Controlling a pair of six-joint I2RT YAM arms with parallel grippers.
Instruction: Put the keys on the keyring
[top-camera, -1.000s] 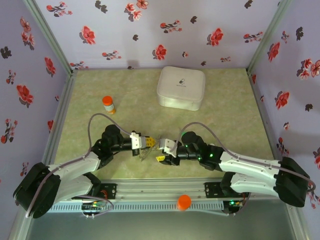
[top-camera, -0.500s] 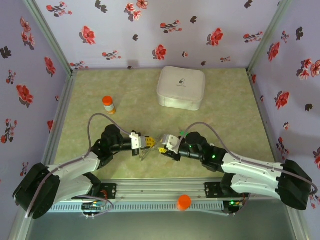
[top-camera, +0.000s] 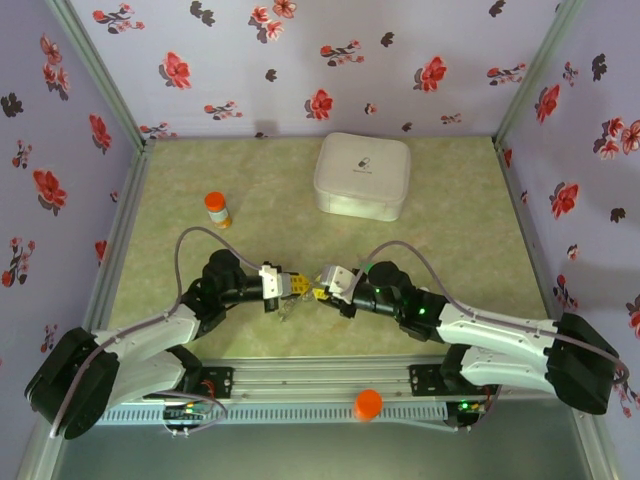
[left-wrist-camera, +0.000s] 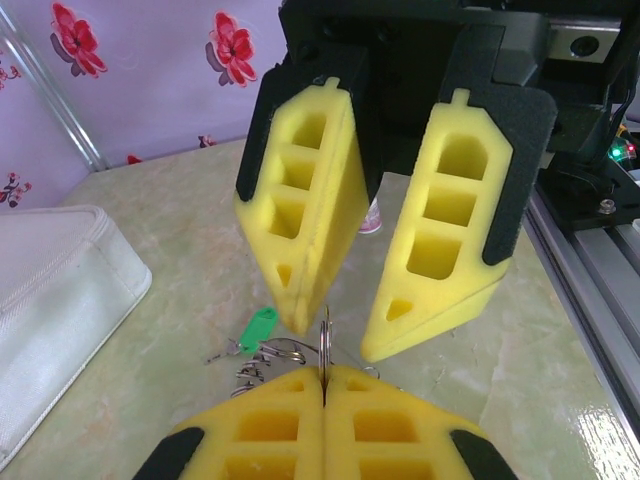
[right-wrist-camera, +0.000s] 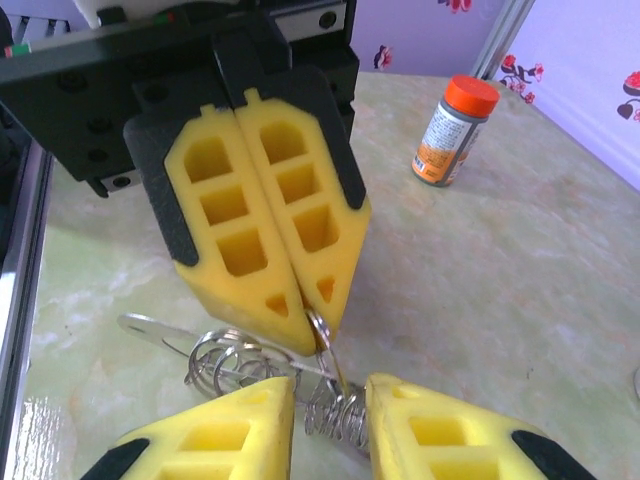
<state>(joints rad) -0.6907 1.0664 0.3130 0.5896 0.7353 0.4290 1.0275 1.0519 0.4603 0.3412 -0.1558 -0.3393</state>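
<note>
Writing: the white case (top-camera: 362, 175) at the far side of the counter (top-camera: 470, 230) has a small dark mark on its lid, too small to read. The orange-capped bottle (right-wrist-camera: 455, 130) has an orange and white label whose print is too blurred to make out.
Left pincer (left-wrist-camera: 324, 378): the pads are pressed flat together, clamped on a thin metal loop of the keyring (left-wrist-camera: 324, 345), which stands upright out of the seam between them.
Right pincer (right-wrist-camera: 330, 398): the pads are apart, with a clear gap between the tips. It is set tip to tip against the left one. Coiled wire of the keyring lies in that gap, but whether a pad touches it I cannot tell.
Keyring: it is above the front middle of the counter, between the two pincers. One loop is pinched, and the rest is a tangle of dark coils hanging in the air under the tips.
Key (left-wrist-camera: 258, 328): one green head lies on the counter below the coils, on the side towards the white case. Whether it is threaded on I cannot tell.
Metal strip (right-wrist-camera: 150, 328): flat and grey, it hangs against the coils.
Bottle: it stands upright near the left wall, well apart from the pincers.
Orange cap (top-camera: 368, 403): a small round piece on the front rail, between the two arm bases.
</note>
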